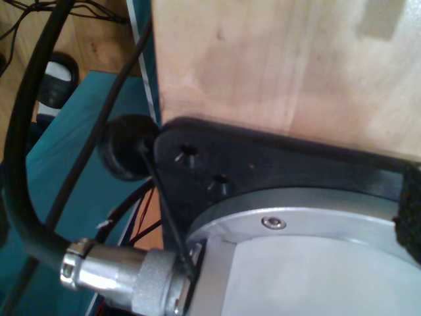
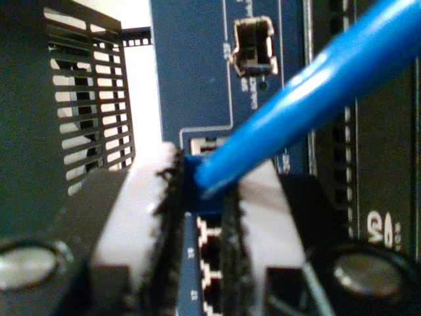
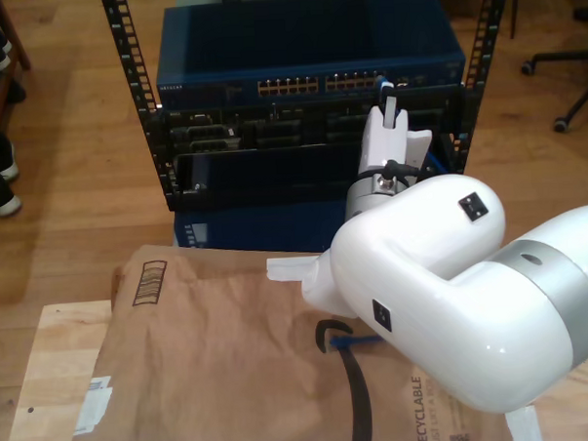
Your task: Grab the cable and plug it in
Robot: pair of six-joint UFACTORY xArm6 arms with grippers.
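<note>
In the rack (image 3: 133, 101) at the top of the exterior view, a blue network switch (image 3: 306, 54) is sitting above darker units. My second gripper (image 2: 209, 191) is clamping the cable (image 2: 309, 92) at its plug end, right against the switch's ports. Brown paper (image 3: 222, 370) reading "RECYCLABLE" is covering the wooden table (image 3: 56, 358). My first gripper's fingers cannot be told; its camera is facing a black hose (image 1: 20, 151).

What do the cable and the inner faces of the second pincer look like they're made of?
The cable looks like smooth, slightly glossy blue plastic sheathing; a pale highlight runs along it. My second pincer is shut on its blue plug end; its fingers look like matte white plastic, faced with a rough black lining, probably foam or rubber, frayed along the edges.
</note>
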